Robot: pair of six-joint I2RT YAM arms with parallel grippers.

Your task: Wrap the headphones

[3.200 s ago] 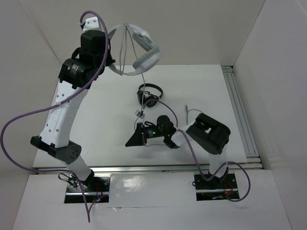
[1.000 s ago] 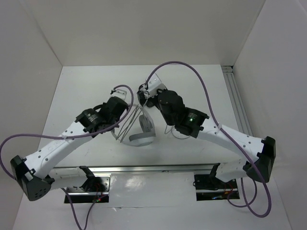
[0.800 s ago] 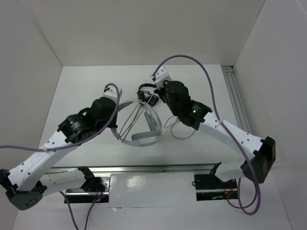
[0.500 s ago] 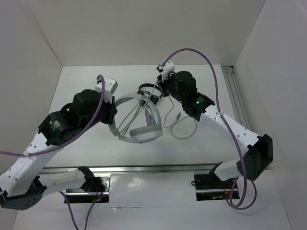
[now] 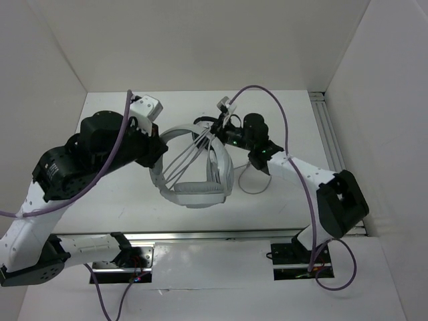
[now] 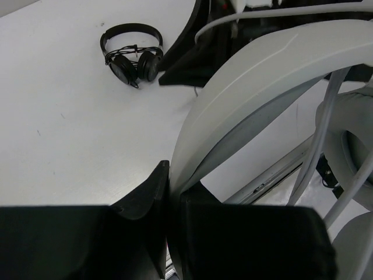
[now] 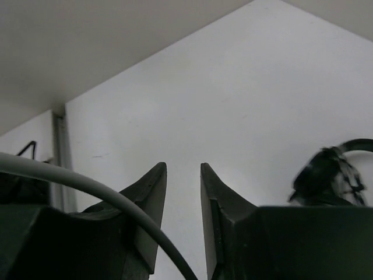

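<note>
Left gripper (image 6: 170, 188): fingers clamped tight on the white headband, with no gap showing.
Right gripper (image 7: 183, 170): fingers a little apart, nothing between the tips. The grey cable (image 7: 87, 185) crosses in front of one finger.
Headphones (image 5: 195, 194): held off the table (image 5: 287, 114) by the left gripper. In the top view they hang just on the arm-base side of the black headphones (image 6: 131, 52).
Cable strands: several run taut across the headband's arch, up toward the right gripper beside the black headphones. A loose loop lies on the table, to the right of the white pair.
Black headphones: flat on the table, partly hidden from above by the right gripper.
Change: a second ago the right fingers were shut; now they have parted. Over the last half second the left arm has lifted the headphones closer to the top camera. The right arm's elbow has folded back toward its base.
</note>
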